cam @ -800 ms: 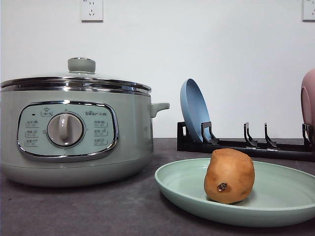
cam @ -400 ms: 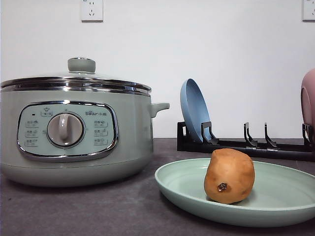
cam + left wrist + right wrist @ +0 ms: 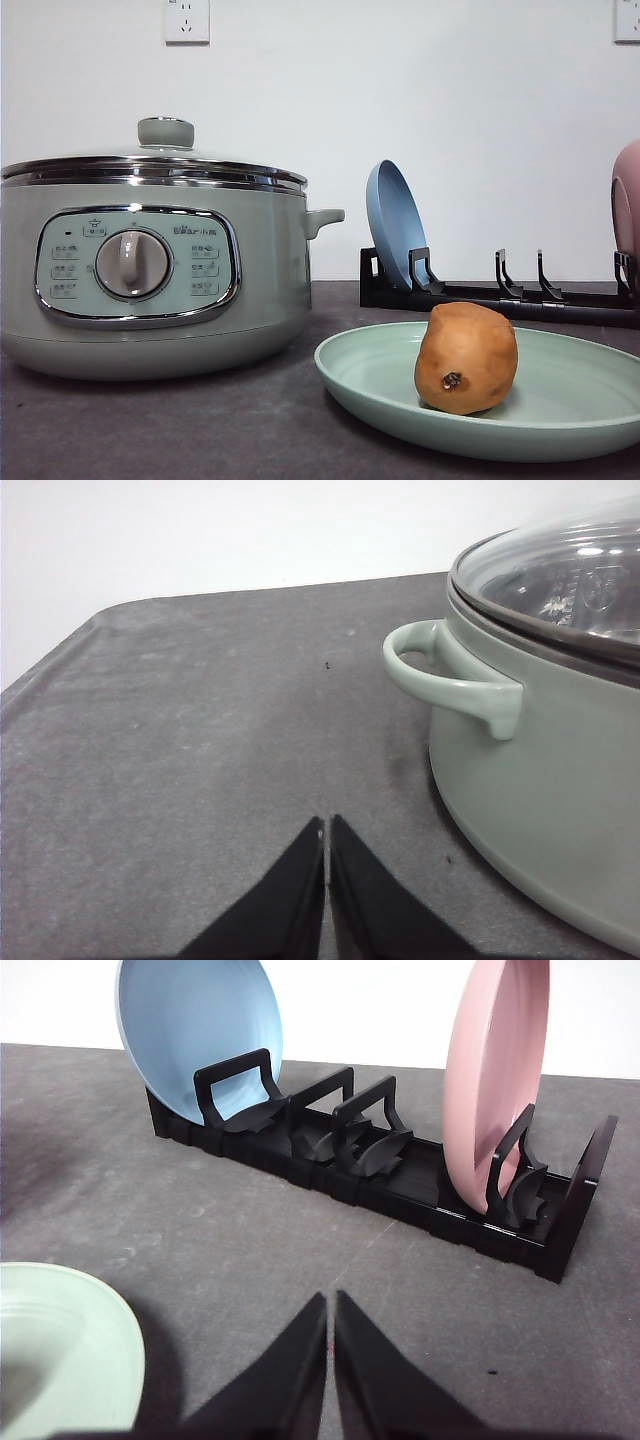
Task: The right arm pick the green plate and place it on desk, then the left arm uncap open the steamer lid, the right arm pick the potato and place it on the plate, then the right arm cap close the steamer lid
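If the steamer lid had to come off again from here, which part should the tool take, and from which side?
Probably the pale green knob, taken from straight above. It stands proud at the centre of the steamer lid, while the glass dome is smooth and sloped and its steel rim sits flush on the pot, leaving no edge to pinch.

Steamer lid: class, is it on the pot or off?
On. The steamer lid sits level on the pot, its steel rim flush all round.

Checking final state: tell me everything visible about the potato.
The potato is a rounded orange-brown tuber with smooth matte skin and one small dark spot low on its front. It stands upright and whole inside the green plate, resting on the plate's floor, toward the middle. Nothing else touches it; no fingers are near it.
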